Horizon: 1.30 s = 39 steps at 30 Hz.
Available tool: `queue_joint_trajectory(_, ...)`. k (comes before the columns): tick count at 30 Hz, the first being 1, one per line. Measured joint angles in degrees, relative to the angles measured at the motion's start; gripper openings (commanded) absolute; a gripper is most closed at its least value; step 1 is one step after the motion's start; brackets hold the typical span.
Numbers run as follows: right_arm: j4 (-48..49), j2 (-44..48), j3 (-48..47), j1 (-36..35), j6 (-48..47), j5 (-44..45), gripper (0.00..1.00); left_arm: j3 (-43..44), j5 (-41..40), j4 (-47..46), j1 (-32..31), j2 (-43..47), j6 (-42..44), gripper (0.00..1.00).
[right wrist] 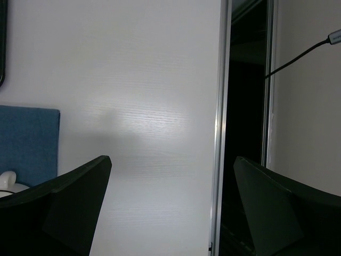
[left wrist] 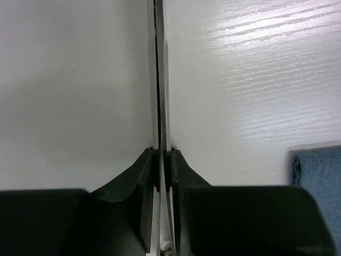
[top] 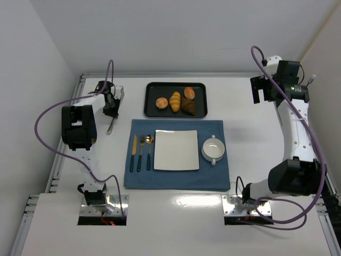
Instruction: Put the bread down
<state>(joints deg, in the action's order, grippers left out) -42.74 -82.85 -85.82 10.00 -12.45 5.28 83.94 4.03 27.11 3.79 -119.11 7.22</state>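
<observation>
Top external view showed the bread (top: 161,103) lying across the middle of the black tray (top: 151,110), which sat near the middle of the desk's far edge. The left gripper (left wrist: 162,152), near the far left corner, had its fingers pressed together. The right gripper (right wrist: 171,160), near the far right corner, was spread wide apart.

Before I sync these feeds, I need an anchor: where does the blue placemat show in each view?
Top external: blue placemat mid-table, under the plate.
Left wrist: its corner at the lower right edge.
Right wrist: at the left edge, mid-height.
Shared landmark: the white table bordering it.
</observation>
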Motion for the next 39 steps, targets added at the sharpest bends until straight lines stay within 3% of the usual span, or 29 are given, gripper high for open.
queue_joint_trajectory(8,0.0,0.2,0.0,0.0,0.0,-0.5,1.0,-1.2,5.2,5.9,-0.1,7.7,1.9,0.0)
queue_joint_trajectory(17,0.0,1.5,0.0,0.0,0.7,-1.5,1.0,8.0,12.6,7.6,-4.9,22.6,3.0,0.0)
queue_joint_trajectory(27,0.0,2.7,0.0,0.0,1.1,-3.0,1.0,7.8,14.7,11.1,-8.3,23.3,2.4,0.0)
queue_joint_trajectory(31,0.0,3.0,0.0,0.0,1.4,-3.3,1.0,7.8,14.7,11.4,-8.5,23.3,2.1,0.13)
queue_joint_trajectory(39,-0.2,4.9,0.0,0.4,1.6,-4.0,1.0,7.6,14.6,12.5,-9.2,23.3,1.7,0.17)
